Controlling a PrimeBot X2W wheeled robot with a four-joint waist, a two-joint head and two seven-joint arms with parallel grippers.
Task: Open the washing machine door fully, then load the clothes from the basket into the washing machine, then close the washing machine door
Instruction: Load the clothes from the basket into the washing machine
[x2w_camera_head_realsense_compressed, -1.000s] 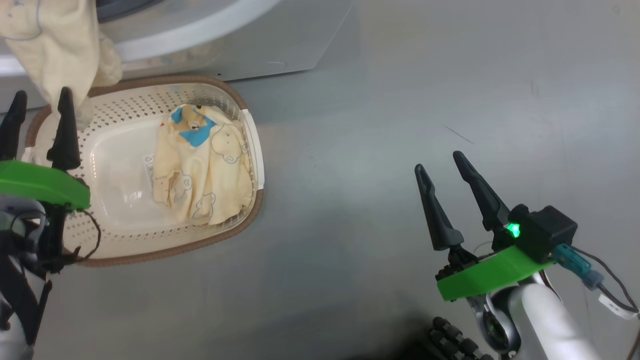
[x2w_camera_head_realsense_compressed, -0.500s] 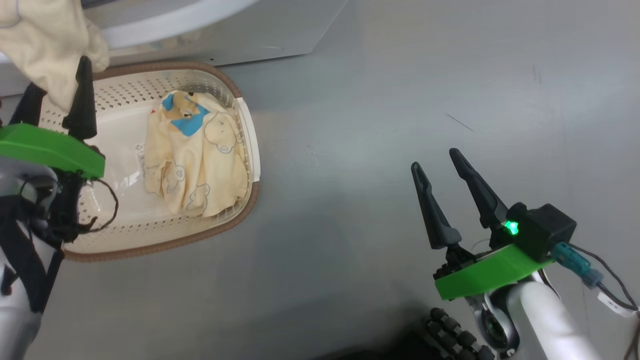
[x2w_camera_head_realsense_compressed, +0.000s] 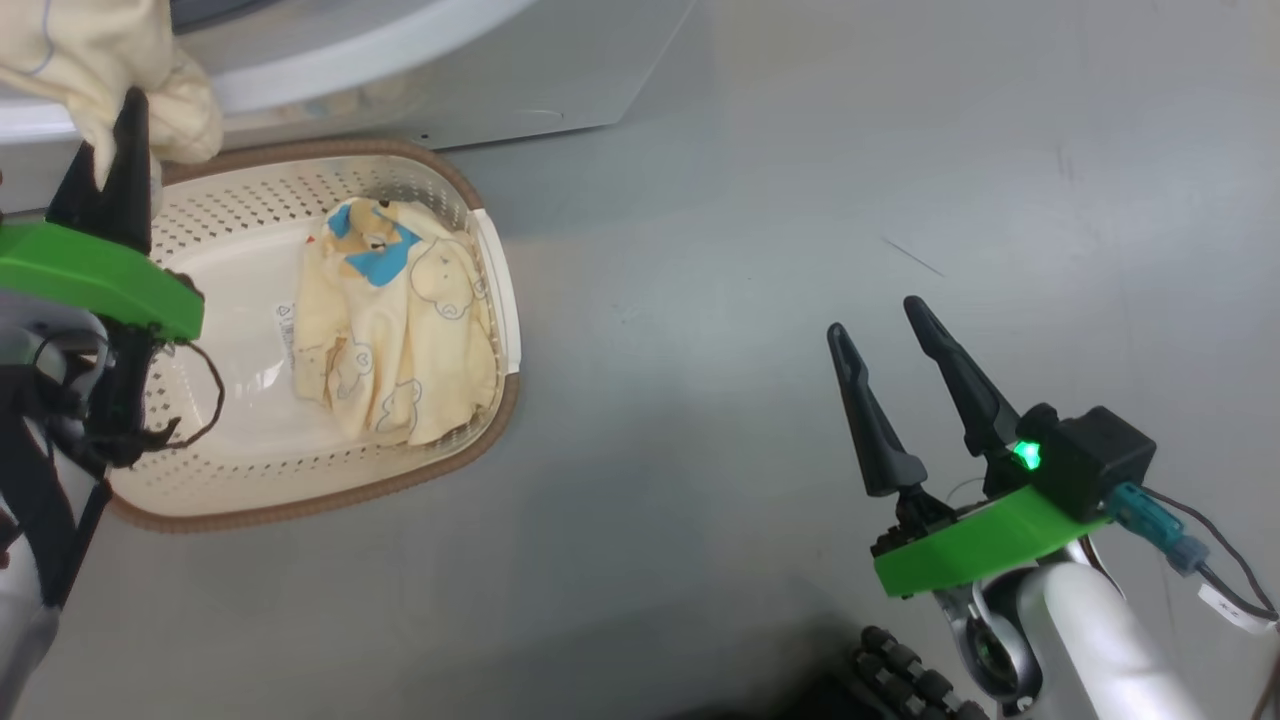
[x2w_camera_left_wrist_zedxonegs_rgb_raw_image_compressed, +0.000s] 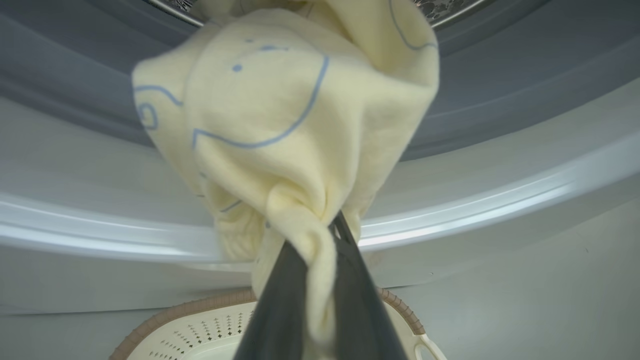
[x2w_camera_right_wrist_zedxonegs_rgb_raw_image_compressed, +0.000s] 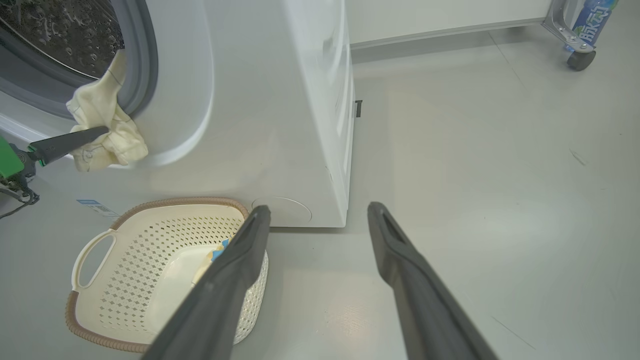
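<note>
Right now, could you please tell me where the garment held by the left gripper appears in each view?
Head view: the pale yellow garment is at the upper left corner, pinched by the left gripper.
Left wrist view: centre, bunched above the fingers.
Right wrist view: left side, hanging at the drum opening.
Shared landmark: the basket, below the garment in every view.

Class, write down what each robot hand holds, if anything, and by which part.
Left hand: shut on the pale yellow soft garment with blue outlined prints, gripping a bunched fold at its lower end. Right hand: open, holding nothing.
</note>
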